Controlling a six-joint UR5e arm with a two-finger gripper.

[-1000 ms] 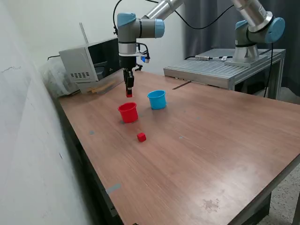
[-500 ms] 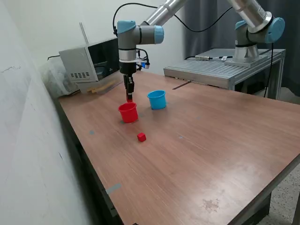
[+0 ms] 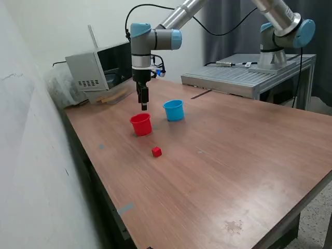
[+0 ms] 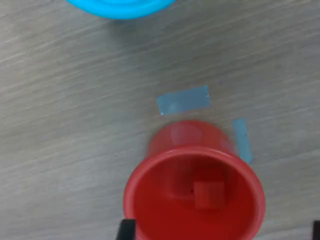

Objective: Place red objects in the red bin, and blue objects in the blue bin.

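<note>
Hovering over the small round red plastic cup (image 3: 141, 124) in the exterior view, the dark two-finger end effector (image 3: 143, 108) points straight down, tips just above the cup rim and apart from it. Its fingers are parted; nothing shows between them. The matching light-blue plastic cup (image 3: 174, 110) stands upright near the red cup, toward the exterior view's right. One small red cube (image 3: 156, 151) lies on the brown wooden tabletop (image 3: 233, 166), nearer the camera than both cups, touching neither.

Wrist view: looks down into the red cup (image 4: 194, 197), upright, with a second small red cube (image 4: 209, 194) lying on its floor inside. Light-blue cup rim (image 4: 120, 7) shows at the frame edge, apart from the red one. Two pale blue tape strips (image 4: 183, 99) are stuck on the tabletop (image 4: 65, 100) just beside the red cup.
</note>
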